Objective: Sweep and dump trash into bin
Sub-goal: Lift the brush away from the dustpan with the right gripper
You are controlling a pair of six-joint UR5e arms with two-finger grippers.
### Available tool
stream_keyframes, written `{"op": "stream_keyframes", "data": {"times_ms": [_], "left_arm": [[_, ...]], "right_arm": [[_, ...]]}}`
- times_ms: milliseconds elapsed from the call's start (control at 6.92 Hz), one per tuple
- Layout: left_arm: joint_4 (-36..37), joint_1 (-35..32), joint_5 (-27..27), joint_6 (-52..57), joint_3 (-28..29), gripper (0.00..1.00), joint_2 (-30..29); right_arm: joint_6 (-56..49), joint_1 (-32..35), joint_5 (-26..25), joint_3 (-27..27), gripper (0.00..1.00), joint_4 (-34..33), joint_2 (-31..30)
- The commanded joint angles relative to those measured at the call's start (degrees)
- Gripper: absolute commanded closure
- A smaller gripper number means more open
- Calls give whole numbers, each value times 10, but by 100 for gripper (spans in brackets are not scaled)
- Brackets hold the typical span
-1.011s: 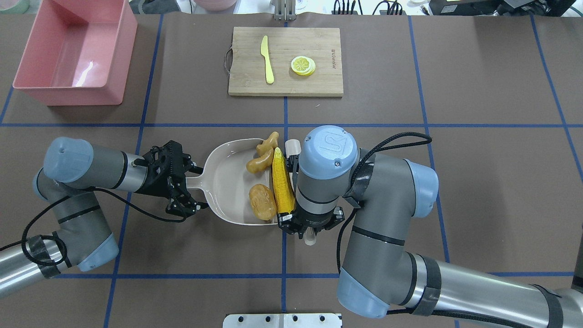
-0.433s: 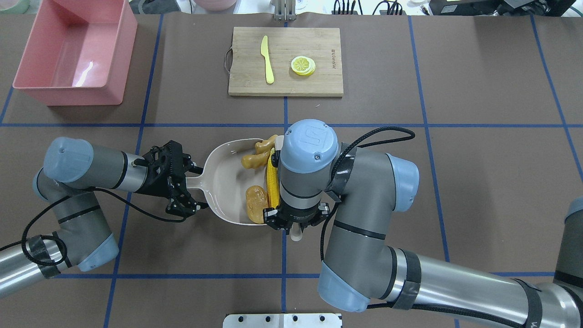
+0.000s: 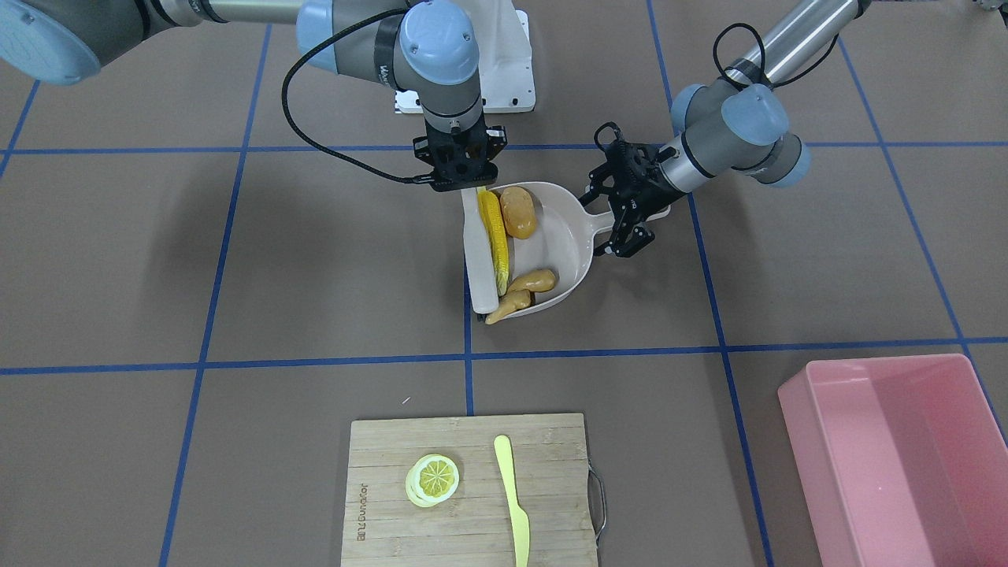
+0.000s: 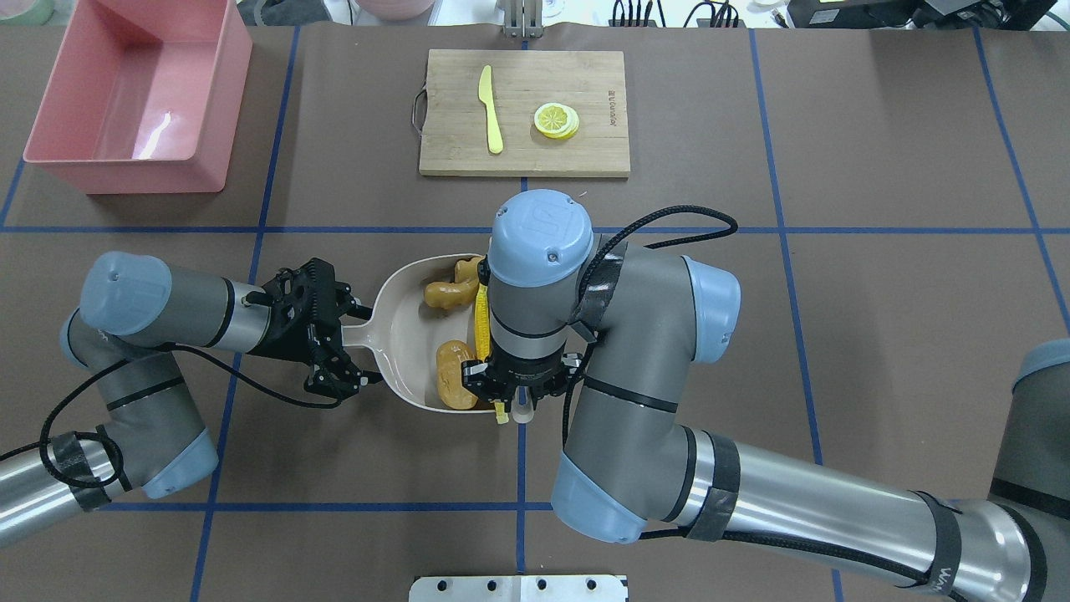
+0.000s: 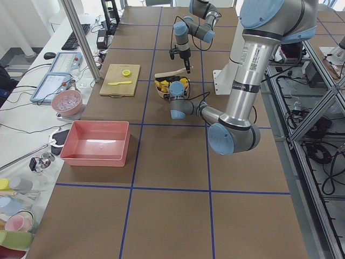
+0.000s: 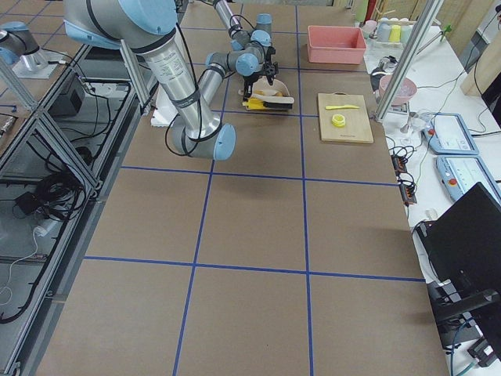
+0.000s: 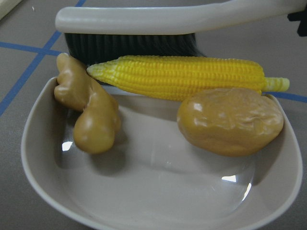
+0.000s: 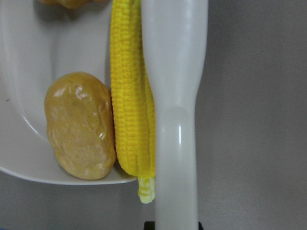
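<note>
The pink bin stands at the far left corner of the brown worktop, well apart from everything else, with nothing visible inside it. Nearer the robot, the left claw lies low and level, its fingers open on either side of the handle of the beige dustpan, which sits flat with its open mouth facing right. All three pieces of trash are at or in that pan. The knobbly ginger root lies at the far end of the mouth, one knob on the lip. The potato rests inside at the near end and touches the corn cob. The cob lies lengthwise across the mouth, and its pale stalk end pokes out past the near rim. Hard against the cob's right side is the white brush, its dark bristles down on the worktop and parallel to the cob. The right claw points straight down, clamped on the near end of the brush. Beyond them, at the far edge, a wooden cutting board carries a yellow knife and, to its right, a lemon slice.
</note>
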Motion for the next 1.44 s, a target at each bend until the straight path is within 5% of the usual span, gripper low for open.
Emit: {"op": "stream_keyframes", "data": {"times_ms": [0,722,1011,1300], "left_arm": [[0,0,0,0,0,2,0],[0,1,0,3,1,2,0],[0,2,0,4,1,2,0],[-1,2,-1,4,0,2,-1]], "right_arm": [[1,7,11,-11,100,-3,20],[-11,27,27,-48,100,-1,48],[-44,79,87,-21,100,-49,37],[-61,77,78,41,100,-103,2]]}}
